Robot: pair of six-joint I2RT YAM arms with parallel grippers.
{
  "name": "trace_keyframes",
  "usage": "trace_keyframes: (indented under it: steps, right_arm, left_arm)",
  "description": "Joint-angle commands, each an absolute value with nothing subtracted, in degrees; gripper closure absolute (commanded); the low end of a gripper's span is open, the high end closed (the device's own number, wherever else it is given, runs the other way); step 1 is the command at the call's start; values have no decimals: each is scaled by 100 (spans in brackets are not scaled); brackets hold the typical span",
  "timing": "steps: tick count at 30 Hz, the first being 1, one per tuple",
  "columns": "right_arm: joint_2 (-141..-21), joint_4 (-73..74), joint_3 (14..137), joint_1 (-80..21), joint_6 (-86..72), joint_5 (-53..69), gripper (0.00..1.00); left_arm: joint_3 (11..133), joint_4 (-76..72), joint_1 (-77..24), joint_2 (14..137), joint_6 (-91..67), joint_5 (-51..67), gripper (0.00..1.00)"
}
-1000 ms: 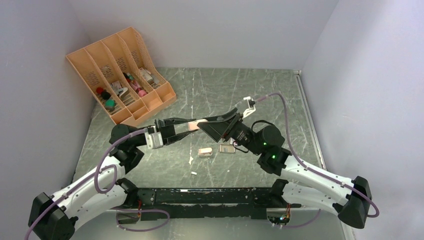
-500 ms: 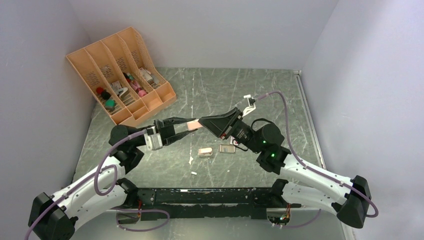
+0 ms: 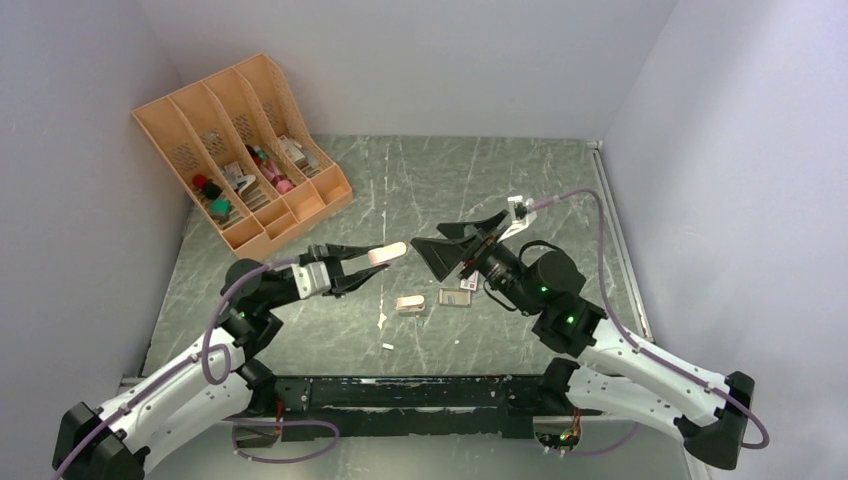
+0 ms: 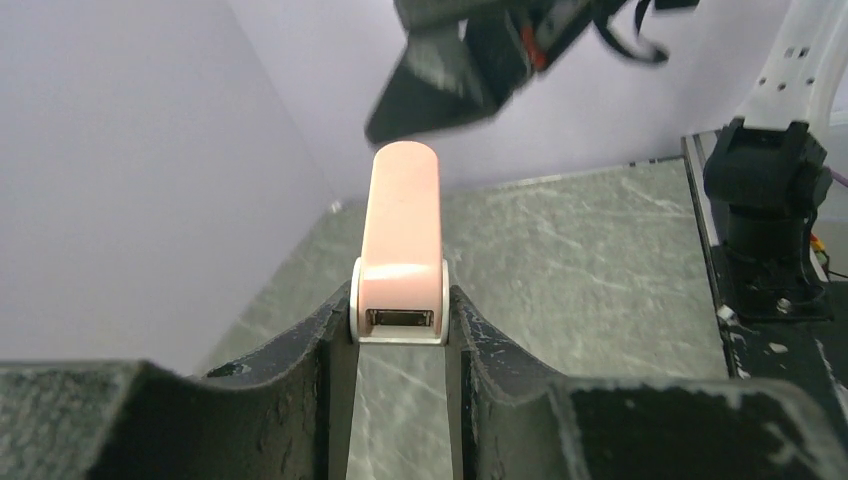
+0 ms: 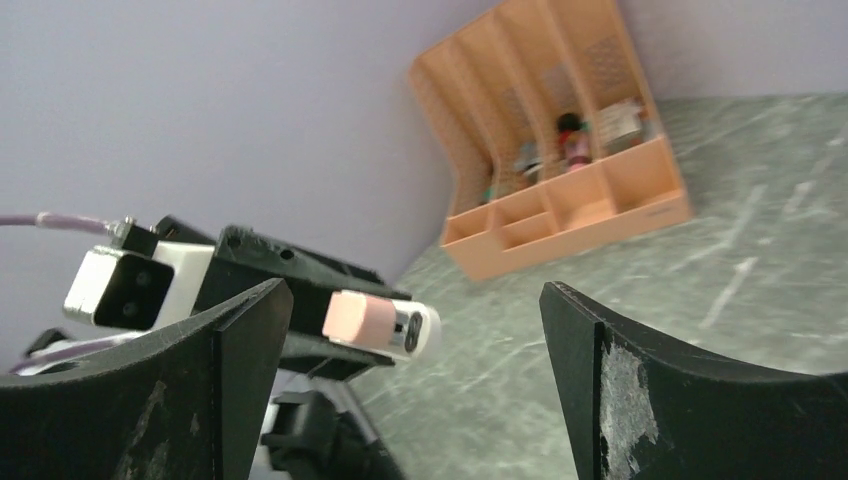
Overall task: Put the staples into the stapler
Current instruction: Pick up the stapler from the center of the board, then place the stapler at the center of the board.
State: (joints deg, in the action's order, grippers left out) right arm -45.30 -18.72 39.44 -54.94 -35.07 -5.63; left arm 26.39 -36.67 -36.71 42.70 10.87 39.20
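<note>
At 10 o'clock corner of table point(image 3: 420, 180): organizer point(image 3: 240, 140). Mid-table, raised: stapler point(image 3: 386, 254) sat between left gripper point(image 3: 362, 264) fingers; right gripper point(image 3: 432, 252) at its 3 o'clock, apart. On table at 6 o'clock of right gripper: tray point(image 3: 454, 297), box point(image 3: 468, 284) just beside at 1 o'clock.

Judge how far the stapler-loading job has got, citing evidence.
Done: the left gripper has the pink stapler lifted off the table. In hand: the right gripper, open, faces its tip without touching. Left: the stapler looks closed and the staples tray lies on the table, so nothing is loaded.
</note>
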Motion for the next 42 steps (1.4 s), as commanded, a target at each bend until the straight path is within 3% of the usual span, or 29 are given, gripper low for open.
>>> trace_keyframes:
  steps: [1, 9, 17, 22, 26, 30, 38, 42]
  right_arm:
    - [-4302, -805, 4224, -5502, -2459, -1556, 0]
    - [-4178, -544, 4113, -5507, -2252, -1639, 0]
    - [-4199, -451, 3997, -5492, -2242, -1501, 0]
    - [-4265, -374, 4043, -5494, -2145, -1522, 0]
    - [-4374, -457, 4041, -5484, -2119, -1480, 0]
    - [-4511, -533, 4043, -5487, -2092, -1485, 0]
    - [-4706, -496, 4132, -5491, -2013, -1674, 0]
    - [-4721, -160, 4209, -5484, -2123, -2258, 0]
  left_arm:
    - [1941, -3727, -3709, 4234, 303, 3187, 93]
    - [619, -5847, -3709, 5863, -671, 2196, 93]
    - [778, -6942, -3700, 8278, -938, 1513, 93]
    - [1147, -6895, -3709, 9049, -956, 1634, 91]
    - [1242, -6541, -3709, 9179, -796, 1264, 81]
    - [1175, -6269, -3709, 9015, -653, 963, 57]
    - [1032, -5975, -3709, 8759, -591, 1021, 33]
    - [999, -5502, -3709, 7951, -813, 897, 23]
